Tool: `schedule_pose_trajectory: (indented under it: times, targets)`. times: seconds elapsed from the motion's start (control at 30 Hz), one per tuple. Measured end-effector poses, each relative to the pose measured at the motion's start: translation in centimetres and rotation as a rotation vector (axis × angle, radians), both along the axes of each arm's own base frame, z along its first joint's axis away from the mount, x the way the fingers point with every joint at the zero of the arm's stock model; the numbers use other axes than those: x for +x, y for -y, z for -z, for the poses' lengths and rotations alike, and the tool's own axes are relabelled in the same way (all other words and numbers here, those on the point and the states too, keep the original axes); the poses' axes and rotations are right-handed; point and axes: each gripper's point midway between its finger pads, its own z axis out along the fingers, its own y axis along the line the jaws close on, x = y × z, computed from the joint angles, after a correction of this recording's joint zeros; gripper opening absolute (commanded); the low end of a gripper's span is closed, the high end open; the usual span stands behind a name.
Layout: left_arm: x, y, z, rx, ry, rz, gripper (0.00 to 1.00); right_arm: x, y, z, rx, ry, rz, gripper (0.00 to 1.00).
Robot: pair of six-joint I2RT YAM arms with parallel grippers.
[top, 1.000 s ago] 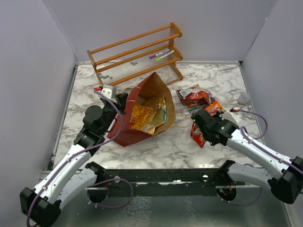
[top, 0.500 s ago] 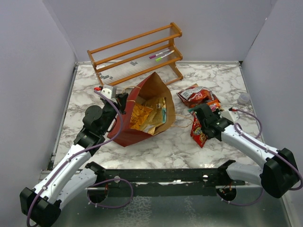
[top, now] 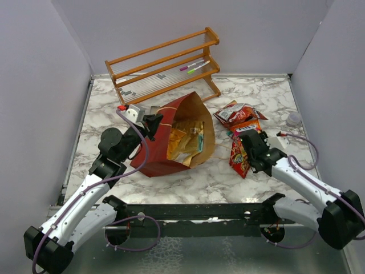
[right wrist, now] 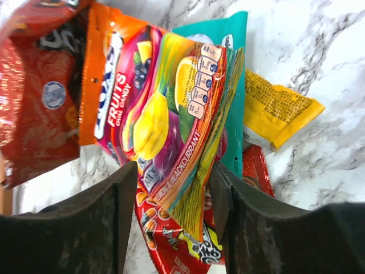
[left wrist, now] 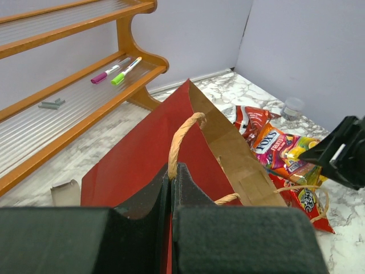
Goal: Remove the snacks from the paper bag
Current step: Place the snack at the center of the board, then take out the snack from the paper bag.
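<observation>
The paper bag (top: 153, 161), red outside and brown inside, lies tilted on the marble with its mouth facing right. Several tan-gold and yellow snacks (top: 183, 142) show inside it. My left gripper (top: 153, 122) is shut on the bag's twisted paper handle (left wrist: 178, 140) and holds that edge up. More snacks (top: 238, 113) lie in a pile right of the bag. My right gripper (top: 246, 136) is open over that pile. An orange fruit-candy packet (right wrist: 149, 108) lies between its jaws, on top of a red packet (right wrist: 171, 251), a teal packet (right wrist: 235, 63) and a yellow packet (right wrist: 275, 108).
A wooden slatted rack (top: 165, 60) stands at the back with a pink and a green pen (top: 193, 67) on its shelf. A small clear cup (top: 293, 118) sits near the right wall. Grey walls close in the left, back and right.
My left gripper has moved the handle a little to the right, so the bag's mouth now stands further right. My right gripper has turned and shifted slightly over the snack pile.
</observation>
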Motion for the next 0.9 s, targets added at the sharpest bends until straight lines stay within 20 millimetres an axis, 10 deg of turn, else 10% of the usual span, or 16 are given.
schedule_pose_trajectory:
  times: [0.4, 0.7, 0.9]
  targets:
    - [0.1, 0.0, 0.1, 0.008, 0.002, -0.002, 0.00, -0.6, -0.4, -10.5, -0.213, 0.190, -0.383, 0.72]
    - [0.2, 0.0, 0.3, 0.016, -0.002, -0.002, 0.00, 0.6, -12.1, -19.0, -0.215, 0.436, -1.077, 0.72]
    - [0.2, 0.0, 0.3, 0.016, -0.003, -0.002, 0.00, 1.3, -18.0, -16.7, -0.138, 0.369, -1.302, 0.65]
